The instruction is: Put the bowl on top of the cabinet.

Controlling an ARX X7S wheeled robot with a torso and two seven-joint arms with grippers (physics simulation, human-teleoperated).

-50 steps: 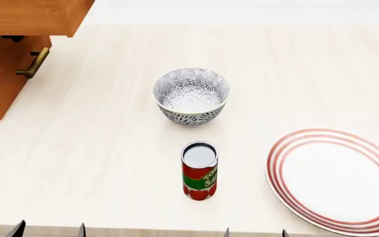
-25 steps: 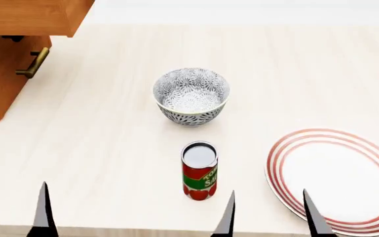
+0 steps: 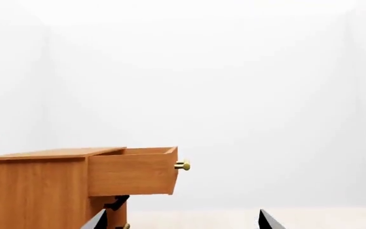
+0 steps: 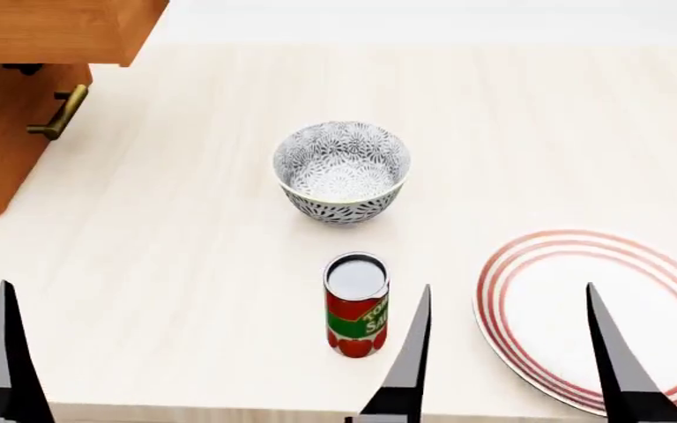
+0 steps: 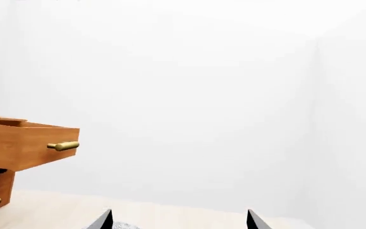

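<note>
A: What is seen from the head?
B: The bowl is seen mid-tabletop, apart from the cabinet; the right gripper is spread near the edge.
A: And the wrists?
B: The left gripper is spread; an open drawer is seen.

The light orange-brown wooden cabinet is cut off by the head view's top and left edges, only a corner and one brass bar handle showing. The flat red-ringed white plate runs off the right edge, with a black finger covering part of it. Of the left claw only one dark finger shows, the other off the frame's left edge; the right claw shows two fingers, bases cropped. In the right wrist view, the grey-patterned bowl is a sliver at the frame's edge.
</note>
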